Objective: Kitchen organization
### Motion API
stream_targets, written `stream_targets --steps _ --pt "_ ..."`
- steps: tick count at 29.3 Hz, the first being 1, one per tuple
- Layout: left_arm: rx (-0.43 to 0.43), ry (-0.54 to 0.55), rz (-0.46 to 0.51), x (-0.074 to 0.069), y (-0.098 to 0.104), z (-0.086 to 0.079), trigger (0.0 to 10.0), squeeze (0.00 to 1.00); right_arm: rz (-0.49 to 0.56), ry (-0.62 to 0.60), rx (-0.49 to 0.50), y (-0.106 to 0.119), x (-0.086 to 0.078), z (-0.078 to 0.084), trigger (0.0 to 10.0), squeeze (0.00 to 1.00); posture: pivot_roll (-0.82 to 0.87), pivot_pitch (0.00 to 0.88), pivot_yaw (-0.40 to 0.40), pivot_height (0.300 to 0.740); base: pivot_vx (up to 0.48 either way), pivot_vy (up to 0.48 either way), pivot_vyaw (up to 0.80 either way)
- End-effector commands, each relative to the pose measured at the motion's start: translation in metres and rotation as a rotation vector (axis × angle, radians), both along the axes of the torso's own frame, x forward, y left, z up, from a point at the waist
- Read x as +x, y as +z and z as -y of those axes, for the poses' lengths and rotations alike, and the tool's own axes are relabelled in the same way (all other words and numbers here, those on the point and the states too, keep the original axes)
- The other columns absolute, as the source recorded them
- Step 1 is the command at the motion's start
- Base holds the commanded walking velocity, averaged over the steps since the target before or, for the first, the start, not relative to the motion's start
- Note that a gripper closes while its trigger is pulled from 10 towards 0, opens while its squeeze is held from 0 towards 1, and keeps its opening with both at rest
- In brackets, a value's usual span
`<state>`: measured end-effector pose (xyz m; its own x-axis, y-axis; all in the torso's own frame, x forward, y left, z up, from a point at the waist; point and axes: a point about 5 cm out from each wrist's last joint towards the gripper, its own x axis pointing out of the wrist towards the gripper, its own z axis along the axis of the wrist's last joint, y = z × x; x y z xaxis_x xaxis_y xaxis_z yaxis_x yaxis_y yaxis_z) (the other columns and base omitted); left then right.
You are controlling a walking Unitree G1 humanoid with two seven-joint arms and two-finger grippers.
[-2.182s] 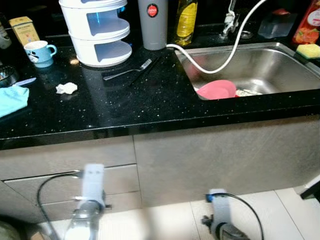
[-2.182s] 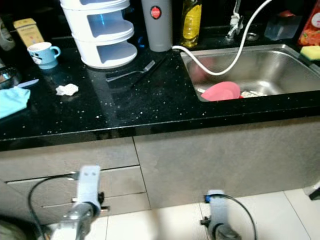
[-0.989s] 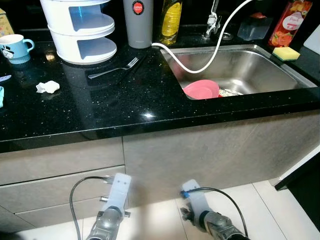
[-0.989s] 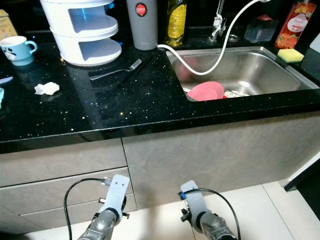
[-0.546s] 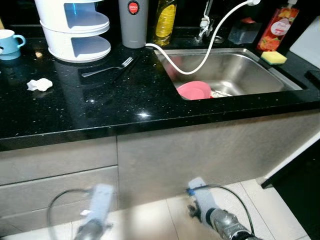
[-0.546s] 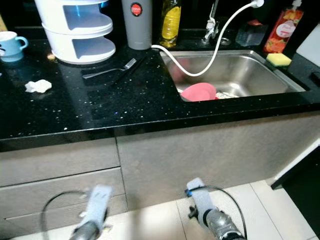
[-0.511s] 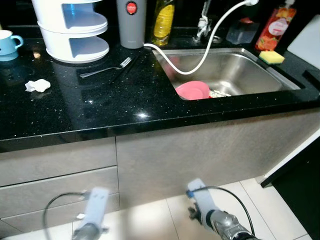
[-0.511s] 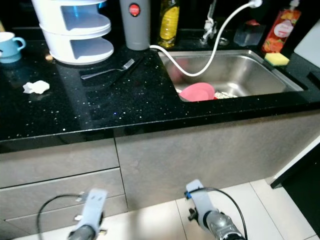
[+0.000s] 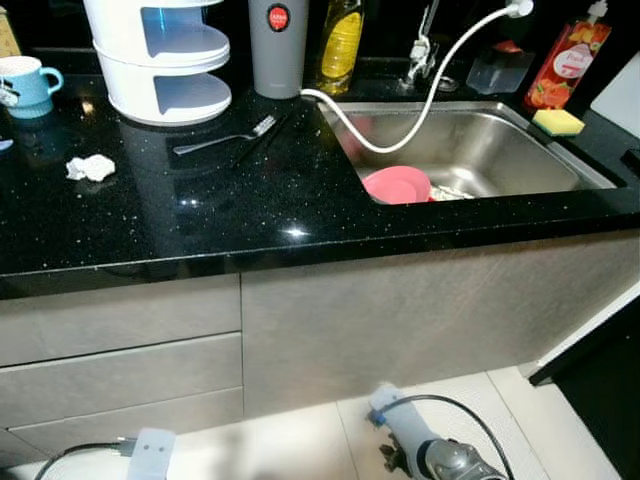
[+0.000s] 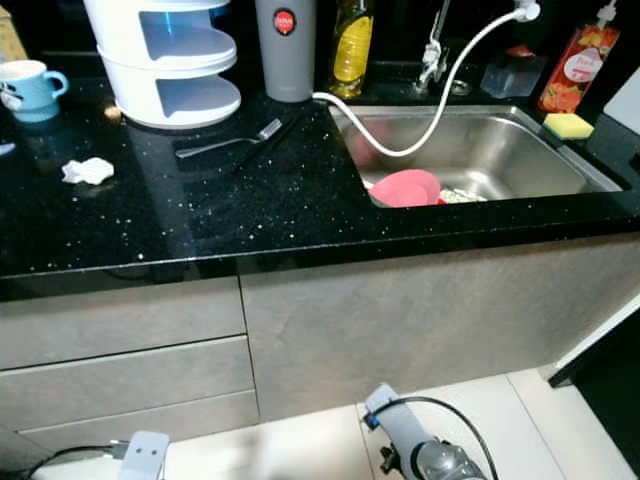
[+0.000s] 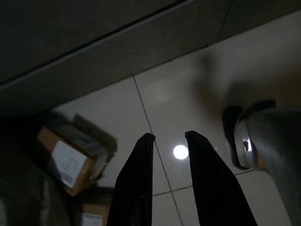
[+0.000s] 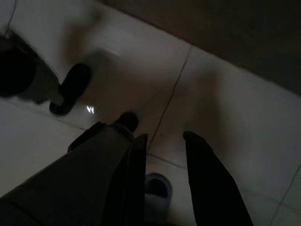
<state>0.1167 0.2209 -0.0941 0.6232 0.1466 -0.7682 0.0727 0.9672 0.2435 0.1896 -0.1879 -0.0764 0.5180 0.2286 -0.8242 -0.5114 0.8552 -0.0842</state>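
Fork (image 9: 226, 138): on the black counter, left of the sink (image 9: 520, 150).
Pink bowl (image 9: 397, 184): inside the sink.
Left gripper (image 11: 167, 141): fingers slightly parted, empty.
Right gripper (image 12: 162, 139): fingers slightly parted, empty.

Both eye views look forward and down from head height onto the black surface (image 9: 300, 200) and sink (image 10: 500, 150), sharing almost the same scene. Each wrist view looks along its own fingers, high above the tiled floor (image 11: 178, 99).
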Motion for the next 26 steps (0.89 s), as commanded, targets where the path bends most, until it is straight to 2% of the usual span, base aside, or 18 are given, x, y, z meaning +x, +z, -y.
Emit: stream_targets --steps 1,6,9,13,15,17,19,20,24,25,26 --pt "-0.008 -0.046 0.006 0.004 0.0 0.009 10.0 0.0 0.007 -0.074 0.003 0.001 0.001 0.008 10.0 0.0 0.06 0.0 -0.062 0.74 0.0 0.0 0.0" --pt "0.015 -0.079 0.039 0.023 0.005 0.007 10.0 0.0 0.001 -0.069 -0.013 0.0 -0.002 0.009 10.0 0.0 0.02 0.0 -0.013 0.74 0.0 0.0 0.0" --pt "0.017 -0.11 0.042 0.027 0.007 0.009 10.0 0.0 -0.006 -0.079 -0.019 -0.002 -0.005 0.011 10.0 0.0 0.01 0.0 -0.009 0.74 0.0 0.0 0.0" --pt "0.029 -0.097 0.044 0.03 0.007 0.008 10.0 0.0 -0.049 -0.006 -0.023 -0.008 -0.019 0.006 10.0 0.0 0.0 0.0 -0.005 0.74 0.0 0.0 0.0" --pt "0.025 -0.114 0.032 0.029 0.006 0.01 10.0 0.0 -0.035 -0.041 -0.015 -0.008 -0.019 0.006 10.0 0.0 0.0 0.0 0.001 0.74 0.0 0.0 0.0" --pt "0.041 -0.136 0.019 0.027 0.005 0.01 10.0 0.0 -0.031 -0.113 -0.016 -0.008 -0.016 0.007 10.0 0.0 -0.01 0.0 0.005 0.74 0.0 0.0 0.0" --pt "0.028 -0.092 0.011 0.023 0.004 0.009 10.0 0.0 -0.016 -0.327 -0.021 -0.006 -0.009 0.015 10.0 0.0 -0.03 0.0 0.018 0.74 0.0 0.0 0.0" --pt "0.021 -0.071 0.009 0.022 0.003 0.009 10.0 0.0 -0.013 -0.39 -0.024 -0.005 -0.008 0.017 10.0 0.0 -0.03 0.0 0.018 0.74 0.0 0.0 0.0" --pt "0.002 -0.022 0.007 0.019 0.002 0.01 10.0 0.0 -0.076 -0.6 0.004 -0.01 -0.015 0.021 10.0 0.0 -0.03 0.0 0.021 0.74 0.0 0.0 0.0" --pt "-0.003 -0.018 0.004 0.019 0.001 0.011 10.0 0.0 -0.107 -0.702 0.038 -0.012 -0.02 0.021 10.0 0.0 -0.03 0.0 0.019 0.74 0.0 0.0 0.0" --pt "-0.003 -0.018 0.004 0.019 0.001 0.011 10.0 0.0 -0.107 -0.702 0.038 -0.012 -0.02 0.021 10.0 0.0 -0.03 0.0 0.019 0.74 0.0 0.0 0.0"
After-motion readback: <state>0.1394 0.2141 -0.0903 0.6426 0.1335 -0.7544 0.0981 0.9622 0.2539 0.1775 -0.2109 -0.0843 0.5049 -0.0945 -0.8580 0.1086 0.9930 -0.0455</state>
